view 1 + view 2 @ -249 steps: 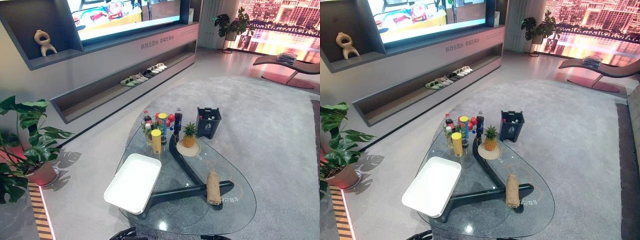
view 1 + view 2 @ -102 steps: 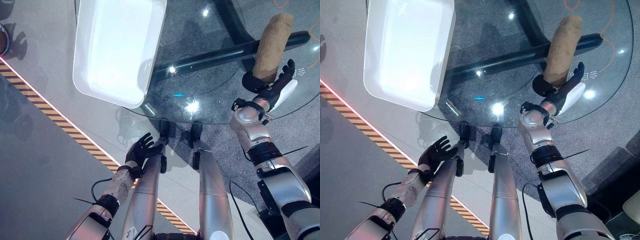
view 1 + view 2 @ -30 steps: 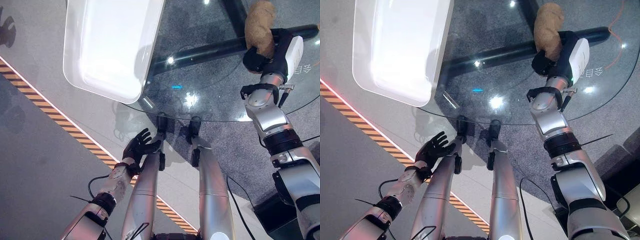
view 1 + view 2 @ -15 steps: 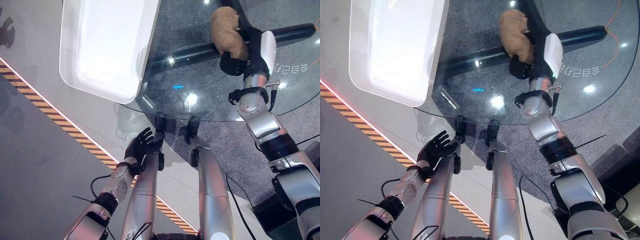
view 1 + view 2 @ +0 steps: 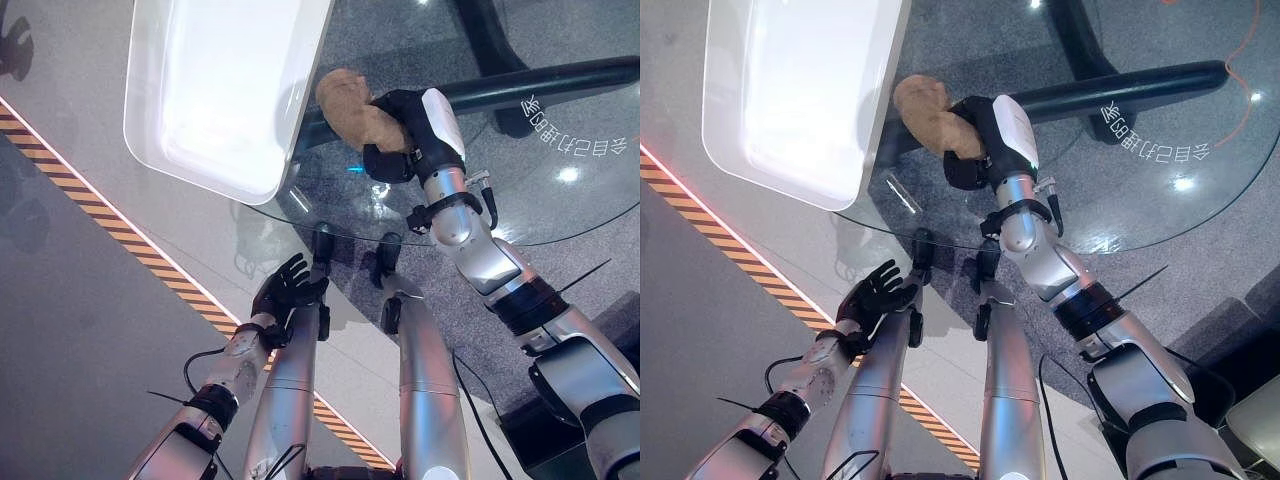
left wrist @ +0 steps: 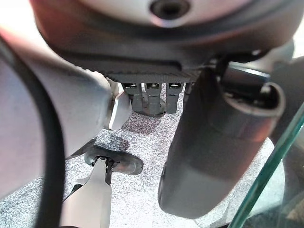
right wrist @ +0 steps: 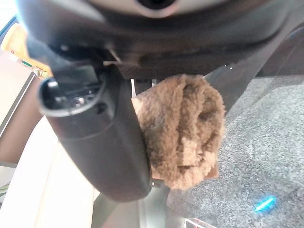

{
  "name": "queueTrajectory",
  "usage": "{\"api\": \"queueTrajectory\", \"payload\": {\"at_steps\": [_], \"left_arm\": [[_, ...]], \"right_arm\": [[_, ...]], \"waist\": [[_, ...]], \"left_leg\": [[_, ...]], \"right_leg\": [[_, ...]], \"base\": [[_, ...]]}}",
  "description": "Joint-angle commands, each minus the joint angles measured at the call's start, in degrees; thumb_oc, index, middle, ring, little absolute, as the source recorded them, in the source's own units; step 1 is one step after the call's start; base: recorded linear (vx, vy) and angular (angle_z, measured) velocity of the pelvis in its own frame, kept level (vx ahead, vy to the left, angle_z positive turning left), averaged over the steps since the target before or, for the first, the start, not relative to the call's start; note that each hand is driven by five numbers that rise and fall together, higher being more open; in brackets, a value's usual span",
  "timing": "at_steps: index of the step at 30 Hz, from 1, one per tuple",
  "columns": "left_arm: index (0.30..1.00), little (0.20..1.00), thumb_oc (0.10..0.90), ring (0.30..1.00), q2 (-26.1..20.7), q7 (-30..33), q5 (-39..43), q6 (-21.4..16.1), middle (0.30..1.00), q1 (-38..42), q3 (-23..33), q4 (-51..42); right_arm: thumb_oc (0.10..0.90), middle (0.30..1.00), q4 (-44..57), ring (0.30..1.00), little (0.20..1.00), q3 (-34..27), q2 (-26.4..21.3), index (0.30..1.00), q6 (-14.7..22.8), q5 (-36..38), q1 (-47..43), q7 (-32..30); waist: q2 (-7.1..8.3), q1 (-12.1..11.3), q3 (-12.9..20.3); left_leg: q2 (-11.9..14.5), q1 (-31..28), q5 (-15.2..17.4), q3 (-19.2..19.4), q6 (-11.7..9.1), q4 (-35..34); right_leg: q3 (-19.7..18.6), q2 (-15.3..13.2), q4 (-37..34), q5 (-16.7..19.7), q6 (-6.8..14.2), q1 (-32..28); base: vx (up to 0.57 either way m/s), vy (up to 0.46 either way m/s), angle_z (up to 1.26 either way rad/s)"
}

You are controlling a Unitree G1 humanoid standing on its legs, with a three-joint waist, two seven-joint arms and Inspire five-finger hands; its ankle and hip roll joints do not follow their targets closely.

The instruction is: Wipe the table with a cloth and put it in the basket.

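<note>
A brown fluffy cloth (image 5: 345,105) lies bunched on the glass table (image 5: 570,210), right beside the near corner of the white basket (image 5: 210,80). My right hand (image 5: 420,125) is shut on the cloth, its fingers curled over it and its black thumb on the near side. In the right wrist view the cloth (image 7: 183,128) bulges out past the thumb. Below the table's near edge, off its left side, my left hand (image 5: 285,290) hangs open above the floor, its fingers (image 6: 152,97) straight and holding nothing.
The table's dark base beam (image 5: 560,80) runs under the glass behind the right hand. The basket overhangs the table's left edge. An orange-and-black striped strip (image 5: 120,235) crosses the floor at the left. Grey carpet shows beneath the glass.
My right hand has dragged the cloth leftward across the glass, from the dark beam to the basket's near corner. The left hand has moved down and a little sideways.
</note>
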State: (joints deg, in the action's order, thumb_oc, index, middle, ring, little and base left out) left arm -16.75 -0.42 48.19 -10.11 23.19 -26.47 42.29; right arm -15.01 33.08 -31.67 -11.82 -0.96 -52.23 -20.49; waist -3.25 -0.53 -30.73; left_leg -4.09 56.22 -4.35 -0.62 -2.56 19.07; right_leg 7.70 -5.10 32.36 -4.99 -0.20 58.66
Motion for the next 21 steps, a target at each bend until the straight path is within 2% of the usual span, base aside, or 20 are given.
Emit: {"api": "queueTrajectory", "payload": {"at_steps": [1,11,18,21], "left_arm": [[0.9,0.9,0.8,0.9,2.76,-0.16,-1.43,2.44,0.9,-4.32,-4.98,0.04],[0.9,0.9,0.8,0.9,2.59,0.19,-1.17,2.66,0.9,-4.0,-4.84,0.4],[0.9,0.9,0.8,0.9,2.08,-0.34,-1.53,2.63,0.9,-4.65,-4.31,0.18],[0.9,0.9,0.8,0.9,1.5,-0.22,-1.29,2.64,0.9,-4.8,-4.45,-0.19]], "right_arm": [[0.1,0.3,2.55,0.3,0.2,5.86,2.0,0.3,1.48,1.51,4.62,4.22],[0.1,0.3,3.54,0.3,0.2,4.7,1.46,0.3,3.01,3.03,6.09,5.66],[0.1,0.3,7.4,0.3,0.2,5.81,-0.12,0.3,3.3,0.94,6.75,13.16],[0.1,0.3,9.34,0.3,0.2,6.77,-1.29,0.3,2.93,0.9,7.38,13.32]], "waist": [[-0.17,-1.02,0.93],[0.1,-0.66,0.93],[0.15,-0.54,0.93],[0.29,-0.4,0.93]], "left_leg": [[-2.8,2.0,6.64,1.37,3.52,8.79],[-2.74,2.41,6.85,1.45,3.62,9.26],[-2.79,2.64,6.76,1.46,3.63,9.33],[-2.71,2.71,6.74,1.52,3.62,9.38]], "right_leg": [[-1.91,0.53,-9.22,8.47,5.77,0.36],[-1.99,0.63,-8.7,8.44,5.78,0.85],[-1.83,0.73,-8.42,8.28,5.73,1.11],[-1.84,0.81,-8.33,8.21,5.72,1.17]], "base": [[0.0,0.0,0.0],[0.0,0.0,0.0],[0.0,0.0,0.0],[0.0,0.0,0.0]]}}
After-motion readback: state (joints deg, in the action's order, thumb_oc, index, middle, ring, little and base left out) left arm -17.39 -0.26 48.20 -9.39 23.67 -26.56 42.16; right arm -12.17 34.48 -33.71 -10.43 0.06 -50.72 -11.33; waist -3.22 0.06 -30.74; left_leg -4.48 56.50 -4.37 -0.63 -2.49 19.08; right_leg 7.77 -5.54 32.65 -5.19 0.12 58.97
